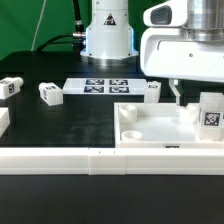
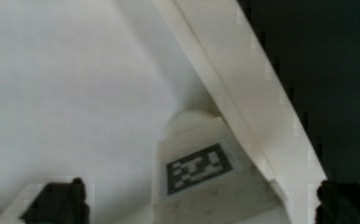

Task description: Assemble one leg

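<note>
A leg (image 1: 211, 112), a stubby white block with a square tag, stands upright in the corner of the large white panel (image 1: 150, 125) at the exterior view's right. In the wrist view the same leg (image 2: 198, 160) sits beside the panel's raised wall (image 2: 248, 100), in line with the gap between my two dark fingertips (image 2: 52, 205). My gripper (image 1: 180, 95) hangs over the panel, right above that leg in the exterior view. The gripper (image 2: 198, 205) is open and empty, jaws wide apart. Whether it touches the leg cannot be told.
More legs lie on the black table: one (image 1: 50, 93) left of centre, one (image 1: 10, 86) at the far left, one (image 1: 152, 90) by the marker board (image 1: 105, 86). A long white rail (image 1: 90, 160) runs along the front. The robot base (image 1: 108, 40) stands behind.
</note>
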Action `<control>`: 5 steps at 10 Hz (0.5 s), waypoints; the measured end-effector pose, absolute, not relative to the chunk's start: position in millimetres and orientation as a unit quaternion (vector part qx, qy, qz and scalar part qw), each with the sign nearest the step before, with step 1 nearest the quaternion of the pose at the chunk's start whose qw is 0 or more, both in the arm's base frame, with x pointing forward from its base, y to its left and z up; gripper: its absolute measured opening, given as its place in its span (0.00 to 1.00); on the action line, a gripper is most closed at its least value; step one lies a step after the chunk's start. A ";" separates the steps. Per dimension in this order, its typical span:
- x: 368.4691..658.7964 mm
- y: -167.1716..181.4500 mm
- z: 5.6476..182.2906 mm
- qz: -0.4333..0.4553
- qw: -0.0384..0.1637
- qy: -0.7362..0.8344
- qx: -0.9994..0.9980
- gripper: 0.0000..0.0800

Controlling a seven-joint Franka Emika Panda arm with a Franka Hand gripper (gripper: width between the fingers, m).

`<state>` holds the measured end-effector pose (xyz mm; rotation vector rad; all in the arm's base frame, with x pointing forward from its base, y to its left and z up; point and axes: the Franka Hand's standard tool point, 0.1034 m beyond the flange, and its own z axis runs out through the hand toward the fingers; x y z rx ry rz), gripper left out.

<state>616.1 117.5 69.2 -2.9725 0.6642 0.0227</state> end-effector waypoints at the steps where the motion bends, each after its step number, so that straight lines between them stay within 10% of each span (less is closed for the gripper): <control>1: 616.1 117.0 69.2 0.005 0.047 0.176 -0.983 0.81; 4: 616.5 116.3 69.7 -0.001 0.039 0.072 -0.997 0.81; 5: 616.2 116.3 69.3 -0.001 0.039 0.081 -0.996 0.65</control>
